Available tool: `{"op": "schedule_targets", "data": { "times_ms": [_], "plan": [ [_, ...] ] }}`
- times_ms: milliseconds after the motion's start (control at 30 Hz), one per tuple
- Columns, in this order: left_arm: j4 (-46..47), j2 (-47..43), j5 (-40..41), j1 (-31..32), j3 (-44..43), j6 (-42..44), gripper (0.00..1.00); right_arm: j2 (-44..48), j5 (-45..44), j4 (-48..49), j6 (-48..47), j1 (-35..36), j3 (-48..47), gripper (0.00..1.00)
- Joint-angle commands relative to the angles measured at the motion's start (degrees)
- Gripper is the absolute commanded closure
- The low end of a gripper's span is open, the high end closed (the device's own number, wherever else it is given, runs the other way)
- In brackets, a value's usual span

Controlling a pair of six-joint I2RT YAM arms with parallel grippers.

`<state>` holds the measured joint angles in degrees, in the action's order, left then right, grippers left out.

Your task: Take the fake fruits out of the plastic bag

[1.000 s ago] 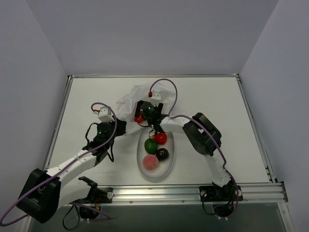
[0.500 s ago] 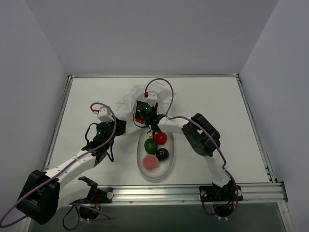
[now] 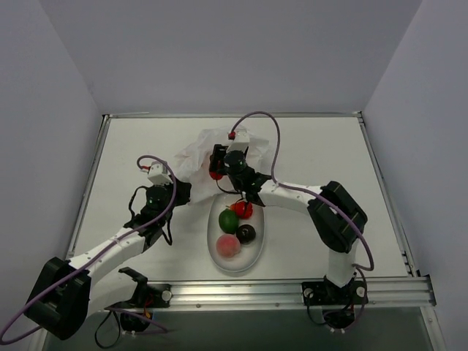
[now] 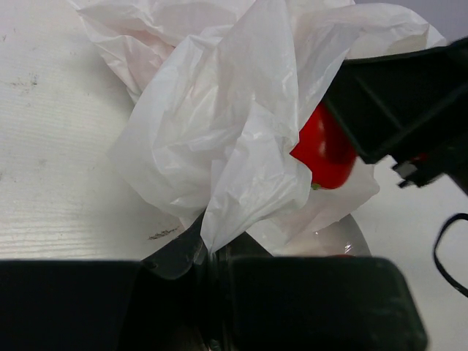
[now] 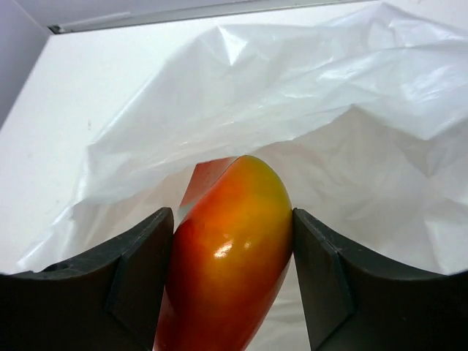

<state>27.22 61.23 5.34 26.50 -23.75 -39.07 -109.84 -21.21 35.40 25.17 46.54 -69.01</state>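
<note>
**A:** Why is the plastic bag [image 4: 219, 110] pinched at its near edge?

**B:** A fold of it is squeezed between the closed fingers of the left gripper [image 4: 210, 265]. That way the bag can be kept from sliding when something is pulled out of it.

**A:** And what is held by the right gripper [image 5: 231, 289]?

**B:** An orange-red fruit [image 5: 241, 212] is gripped between its two fingers, which are opened only as wide as the fruit. The fruit is held right at the mouth of the bag, with thin plastic behind it and on both sides. So it is probably being taken out.

**A:** Where have the other fruits been put?

**B:** Four are laid on the white plate [image 3: 258, 245], just beside the bag: a green fruit [image 3: 228, 219], a red fruit [image 3: 243, 210], a dark plum [image 3: 246, 233] and a pink peach [image 3: 229, 245]. The plate seems to be set close so that only a short trip is needed.

**A:** Is anything left inside the bag?

**B:** That cannot be told, because much is hidden by the crinkles. Something red and flat is seen just behind the held fruit, but what it is cannot be made out.

**A:** What should be watched out for?

**B:** The thin plastic could be dragged along with the fruit. A slow lift is likely needed.
</note>
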Motion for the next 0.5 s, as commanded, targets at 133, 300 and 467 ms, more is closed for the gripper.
{"op": "schedule_targets", "data": {
  "times_ms": [133, 300, 467],
  "plan": [
    [1.0, -1.0, 0.1, -0.4, -3.4, 0.6, 0.98, 15.3, 4.0, 0.7, -0.1, 2.1, 12.7, 0.73],
    [1.2, -0.9, -0.1, -0.4, -3.4, 0.5, 0.98, 27.0, 4.9, -3.0, 0.6, 5.5, 24.8, 0.72],
    [1.3, -0.7, 0.0, -0.4, -3.4, 0.6, 0.98, 31.4, 2.1, -4.9, 1.5, 7.2, 28.1, 0.72]
  ]
}}
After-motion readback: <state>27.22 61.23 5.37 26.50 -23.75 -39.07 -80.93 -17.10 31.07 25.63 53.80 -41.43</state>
